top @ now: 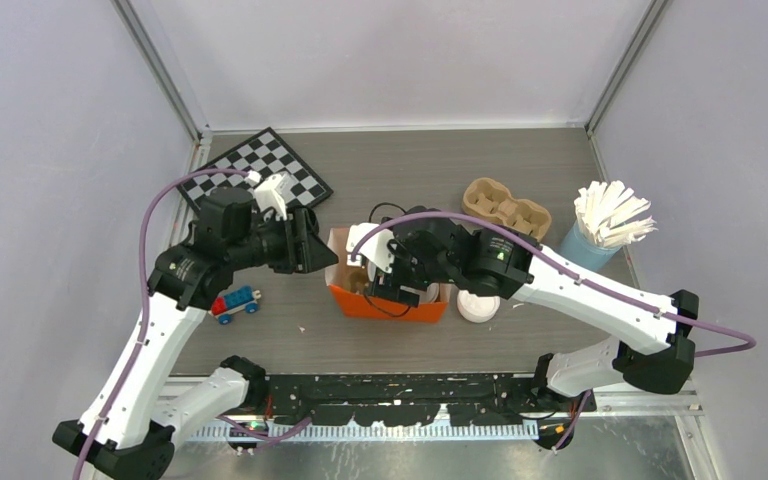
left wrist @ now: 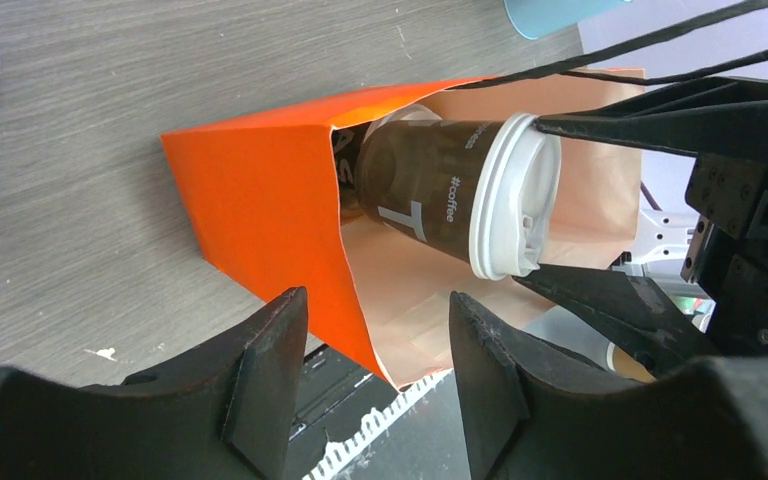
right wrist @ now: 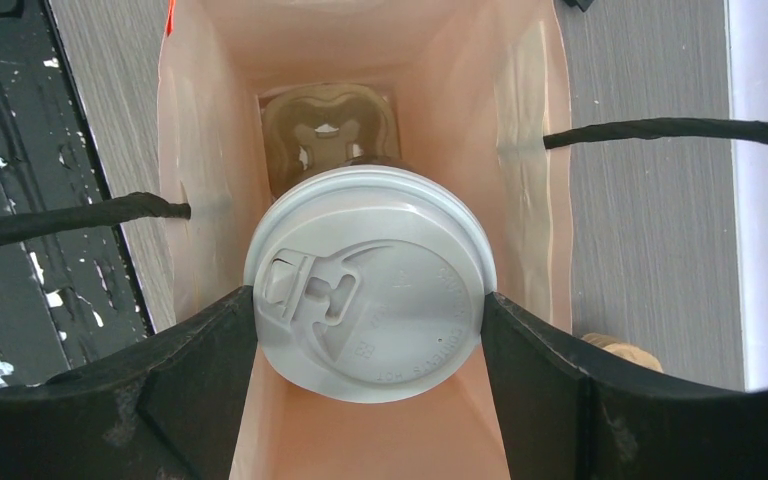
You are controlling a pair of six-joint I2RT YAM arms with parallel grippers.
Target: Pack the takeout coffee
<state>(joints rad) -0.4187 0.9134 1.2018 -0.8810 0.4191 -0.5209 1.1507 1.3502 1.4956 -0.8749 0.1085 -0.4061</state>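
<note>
The takeout coffee (left wrist: 430, 185) is a dark brown cup with a white sip lid (right wrist: 370, 300). It hangs in the mouth of the open orange bag (top: 390, 303), its lower half inside, tilted in the left wrist view. My right gripper (right wrist: 370, 325) is shut on the lid's rim, one finger (left wrist: 610, 300) on each side. A brown cardboard piece (right wrist: 325, 130) lies at the bag's bottom. My left gripper (left wrist: 378, 335) is open at the bag's left side (top: 312, 243). The bag's near corner (left wrist: 260, 200) shows between its fingers, untouched.
A chessboard (top: 268, 170) lies at the back left and a toy train (top: 235, 302) below the left arm. A cardboard cup carrier (top: 505, 207) and a blue cup of white sticks (top: 600, 230) stand at the right. A white round disc (top: 478, 307) lies right of the bag.
</note>
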